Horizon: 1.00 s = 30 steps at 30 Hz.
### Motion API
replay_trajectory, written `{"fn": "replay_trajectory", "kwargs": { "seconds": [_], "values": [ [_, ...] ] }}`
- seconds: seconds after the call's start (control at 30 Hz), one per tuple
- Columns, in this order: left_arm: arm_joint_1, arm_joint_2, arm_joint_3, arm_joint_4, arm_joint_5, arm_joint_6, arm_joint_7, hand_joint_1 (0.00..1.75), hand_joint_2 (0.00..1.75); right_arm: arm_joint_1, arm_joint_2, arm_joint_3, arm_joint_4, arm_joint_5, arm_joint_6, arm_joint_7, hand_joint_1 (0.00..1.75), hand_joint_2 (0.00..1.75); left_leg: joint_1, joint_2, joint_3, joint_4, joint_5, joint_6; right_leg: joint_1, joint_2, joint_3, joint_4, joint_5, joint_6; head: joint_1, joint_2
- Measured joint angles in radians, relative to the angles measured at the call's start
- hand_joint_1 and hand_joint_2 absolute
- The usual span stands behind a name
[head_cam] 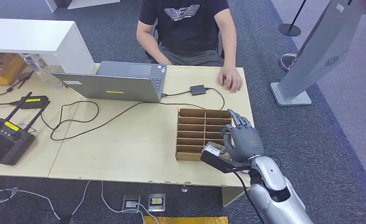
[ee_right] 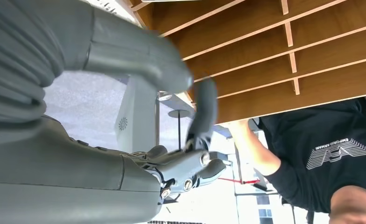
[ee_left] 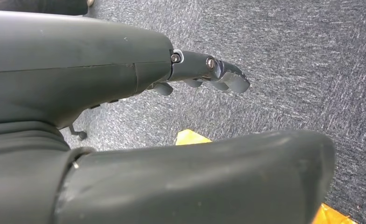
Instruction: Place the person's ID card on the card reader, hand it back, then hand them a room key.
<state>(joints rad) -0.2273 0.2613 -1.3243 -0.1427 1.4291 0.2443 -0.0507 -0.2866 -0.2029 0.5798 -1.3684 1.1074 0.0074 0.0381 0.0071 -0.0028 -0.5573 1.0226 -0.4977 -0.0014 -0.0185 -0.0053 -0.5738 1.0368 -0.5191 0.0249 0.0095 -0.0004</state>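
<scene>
Matt wooden slotted rack (head_cam: 200, 133); pale wood-grain desk (head_cam: 134, 144); rough carpet (head_cam: 340, 135).

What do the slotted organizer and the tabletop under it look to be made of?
The slotted organizer looks like thin unfinished wood or plywood: matte brown panels with paler cut edges on the dividers, seen closer in the right wrist view. The tabletop looks like pale wood-grain laminate, smooth and faintly streaked; whether it is solid wood cannot be told.

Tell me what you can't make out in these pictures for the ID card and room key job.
- ID card and room key: neither can be picked out; the wooden slot box has its near right corner covered by the right hand in the head view.
- Right hand's grip: the thumb is blurred in its wrist view, so holding anything is unclear.
- Card reader: possibly the small black box, too small to confirm.
</scene>
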Motion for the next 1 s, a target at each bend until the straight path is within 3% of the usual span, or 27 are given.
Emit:
{"fn": "replay_trajectory", "kwargs": {
  "seconds": [0.1,0.23,0.37,0.43,0.5,0.57,0.77,1.0],
  "values": [
    [0.000,0.000,-0.001,0.000,0.002,0.000,0.000,0.00,0.00,0.003,0.000,-0.006,-0.005,-0.028,0.020,0.016,0.00,0.00,0.000,0.000,0.000,0.000,0.000,0.000,0.000,0.000,0.000,0.000,0.000,0.000,0.000,0.000],
    [0.000,0.002,-0.005,0.003,0.005,-0.005,-0.001,0.00,0.00,0.015,-0.004,-0.024,-0.054,-0.079,0.131,0.055,0.00,1.75,0.000,0.000,0.000,0.000,0.000,0.000,0.000,0.000,0.000,0.000,0.000,0.000,0.000,0.000],
    [-0.001,0.006,-0.015,0.008,0.011,-0.013,-0.009,0.00,0.00,0.021,-0.032,-0.044,-0.143,-0.121,0.316,0.058,0.00,1.75,0.000,0.000,0.000,0.000,0.000,0.000,0.000,0.000,0.000,0.000,0.000,0.000,0.000,0.000],
    [-0.001,0.008,-0.022,0.009,0.016,-0.017,-0.013,0.00,0.00,0.020,-0.053,-0.060,-0.205,-0.139,0.422,0.051,0.00,0.87,0.000,0.000,0.000,0.000,0.000,0.000,0.000,0.000,0.000,0.000,0.000,0.000,0.000,0.000],
    [-0.001,0.009,-0.028,0.012,0.021,-0.019,-0.019,0.00,0.00,0.016,-0.075,-0.082,-0.275,-0.155,0.515,0.038,0.00,0.87,0.000,0.000,0.000,0.000,0.000,0.000,0.000,0.000,0.000,0.000,0.000,0.000,0.000,0.000],
    [-0.002,0.009,-0.033,0.014,0.025,-0.020,-0.025,0.00,0.00,0.005,-0.092,-0.110,-0.347,-0.168,0.585,0.022,0.00,1.75,0.000,0.001,0.000,0.000,0.000,0.000,0.000,0.000,0.000,0.000,0.000,0.000,0.000,0.000],
    [-0.005,0.024,-0.061,0.025,0.008,-0.049,-0.043,0.00,0.00,-0.052,-0.154,-0.188,-0.532,-0.237,0.712,-0.034,0.00,1.75,0.000,0.001,0.001,0.000,0.000,0.000,0.000,0.000,0.000,0.000,0.000,0.000,0.000,0.000],
    [-0.006,0.051,-0.089,0.033,0.006,-0.065,-0.049,0.00,0.00,-0.102,-0.255,-0.229,-0.655,-0.369,0.758,-0.003,0.00,1.75,0.000,0.001,0.000,0.000,0.000,0.000,0.000,0.001,0.000,0.000,0.000,0.000,0.000,0.000]
  ]
}}
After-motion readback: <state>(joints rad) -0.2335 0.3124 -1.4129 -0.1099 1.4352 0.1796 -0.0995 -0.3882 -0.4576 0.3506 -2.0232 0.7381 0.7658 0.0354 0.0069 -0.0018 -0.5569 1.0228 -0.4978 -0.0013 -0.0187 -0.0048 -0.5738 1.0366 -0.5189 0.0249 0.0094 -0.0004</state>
